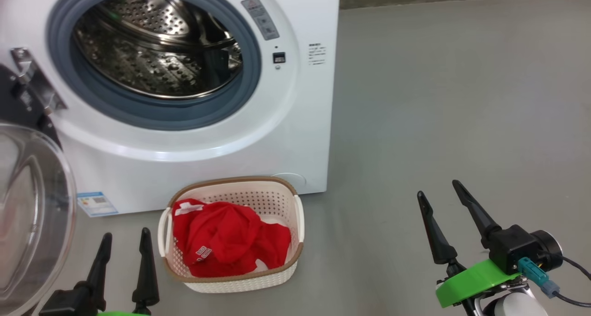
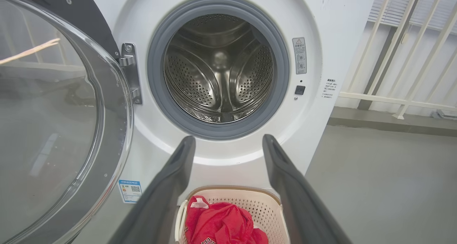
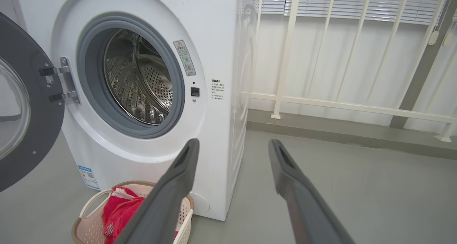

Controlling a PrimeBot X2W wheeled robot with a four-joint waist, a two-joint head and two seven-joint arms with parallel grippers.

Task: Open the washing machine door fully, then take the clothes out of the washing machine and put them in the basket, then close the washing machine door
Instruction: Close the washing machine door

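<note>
The white washing machine [image 1: 300,122] [image 2: 332,40] [image 3: 217,40] stands with its steel drum [image 1: 157,43] [image 2: 219,67] [image 3: 139,83] bare inside. Its door [image 1: 32,214] [image 2: 53,112] [image 3: 21,105] hangs wide open at the left on its hinge. On the floor in front sits the cream basket [image 1: 277,200] [image 2: 267,204] [image 3: 85,222], and red clothes [image 1: 226,242] [image 2: 221,222] [image 3: 119,212] with white lettering lie in it. My left gripper [image 1: 124,240] [image 2: 228,140] is open, just left of the basket. My right gripper [image 1: 438,189] [image 3: 234,144] is open over bare floor, well right of the basket.
Grey floor [image 1: 461,99] stretches to the right of the machine. A white railing [image 3: 339,106] with blinds behind it runs along a raised sill at the back. A blue energy label [image 1: 97,204] sits low on the machine's front.
</note>
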